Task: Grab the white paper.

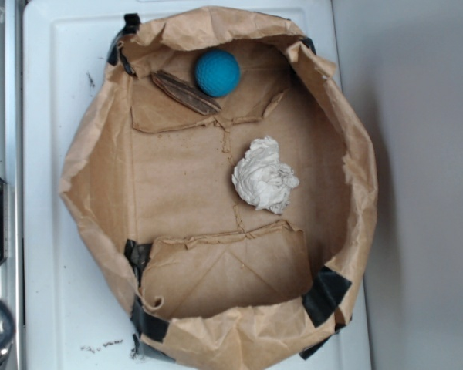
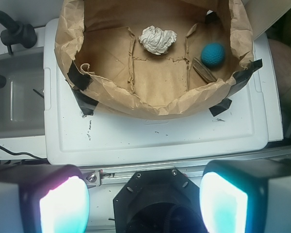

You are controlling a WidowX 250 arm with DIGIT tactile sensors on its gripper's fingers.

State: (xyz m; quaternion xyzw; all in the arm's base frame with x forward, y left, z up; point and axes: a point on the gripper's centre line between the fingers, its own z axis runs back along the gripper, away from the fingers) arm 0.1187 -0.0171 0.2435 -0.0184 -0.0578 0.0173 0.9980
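Note:
The white paper [image 1: 264, 176] is a crumpled off-white wad lying on the floor of the open brown paper bag [image 1: 92, 154], right of the middle. It also shows in the wrist view [image 2: 157, 40] at the far side of the bag. My gripper [image 2: 144, 201] is open and empty, its two glowing fingertips [image 2: 63, 206] spread wide at the bottom of the wrist view. It is well back from the bag, above the robot's black base, and is out of the exterior view.
A teal ball [image 1: 217, 72] and a brown wooden piece [image 1: 185, 92] lie at the bag's far end. The bag sits on a white lid [image 1: 54, 308] and is held with black tape [image 1: 326, 293]. A grey sink [image 2: 14, 94] stands to the left in the wrist view.

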